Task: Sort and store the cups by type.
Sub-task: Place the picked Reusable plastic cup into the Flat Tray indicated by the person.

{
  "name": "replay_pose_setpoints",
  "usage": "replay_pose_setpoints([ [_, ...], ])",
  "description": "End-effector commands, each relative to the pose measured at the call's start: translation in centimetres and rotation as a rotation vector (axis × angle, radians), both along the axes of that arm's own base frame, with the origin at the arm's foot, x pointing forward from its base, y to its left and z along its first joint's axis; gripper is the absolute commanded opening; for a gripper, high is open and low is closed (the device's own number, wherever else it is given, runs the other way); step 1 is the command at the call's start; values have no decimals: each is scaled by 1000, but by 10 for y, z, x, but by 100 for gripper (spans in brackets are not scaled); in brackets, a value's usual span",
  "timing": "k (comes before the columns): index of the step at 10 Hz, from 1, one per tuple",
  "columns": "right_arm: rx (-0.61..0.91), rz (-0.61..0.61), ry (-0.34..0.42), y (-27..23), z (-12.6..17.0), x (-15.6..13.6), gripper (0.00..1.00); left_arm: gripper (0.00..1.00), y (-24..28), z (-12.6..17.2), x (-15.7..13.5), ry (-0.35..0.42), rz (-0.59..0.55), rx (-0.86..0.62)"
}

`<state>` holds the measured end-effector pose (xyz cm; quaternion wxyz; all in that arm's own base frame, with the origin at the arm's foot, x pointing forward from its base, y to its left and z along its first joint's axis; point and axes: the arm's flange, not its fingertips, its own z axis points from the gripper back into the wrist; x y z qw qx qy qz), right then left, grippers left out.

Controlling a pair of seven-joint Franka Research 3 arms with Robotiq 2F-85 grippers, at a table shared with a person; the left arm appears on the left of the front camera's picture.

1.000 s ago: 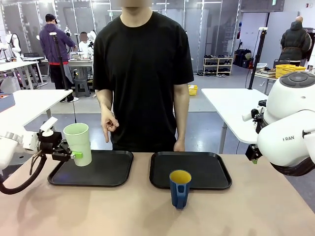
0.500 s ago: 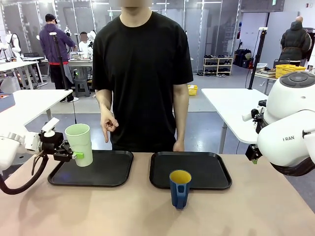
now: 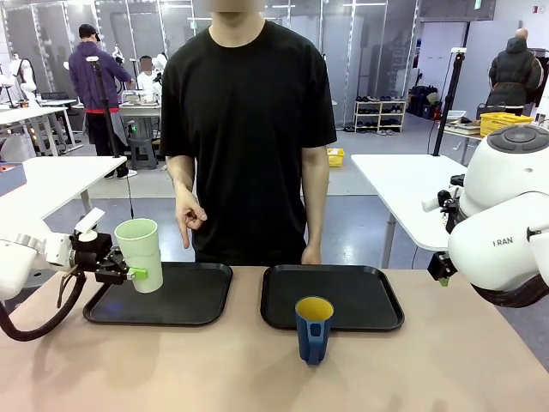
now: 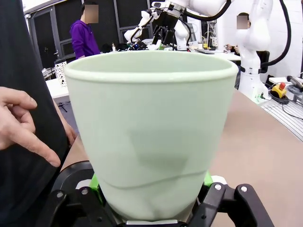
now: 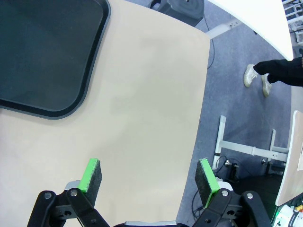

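Two cups in play. The pale green tumbler [image 3: 140,253] is pinched low on its wall by the left claw [image 3: 133,274], green pads on either side, and leans slightly. It sits over the left end of the left black tray [image 3: 193,300]; can't tell if its base touches the tray. The dark blue cup [image 3: 314,330], yellow inside, stands upright on the bare table [image 3: 437,369], just in front of the right black tray [image 3: 364,296], handle toward the robot's side. The right claw [image 5: 149,182] is spread wide with nothing in it, over bare table near a tray corner. The person's hand [image 3: 189,219] points a finger downward behind the left tray.
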<state>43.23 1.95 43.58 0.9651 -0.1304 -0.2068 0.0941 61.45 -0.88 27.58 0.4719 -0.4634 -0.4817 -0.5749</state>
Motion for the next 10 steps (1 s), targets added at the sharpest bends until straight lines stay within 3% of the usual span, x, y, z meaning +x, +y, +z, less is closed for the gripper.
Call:
replay_pose_setpoints([
  [1, -1, 0, 0, 0, -1, 0, 100, 83, -1, -9, 20, -13, -12, -11],
  [6, -1, 0, 0, 0, -1, 0, 100, 83, -1, -44, 43, 27, -33, -26],
  [10, -1, 0, 0, 0, -1, 0, 100, 83, -3, -53, 49, 53, -42, -28],
])
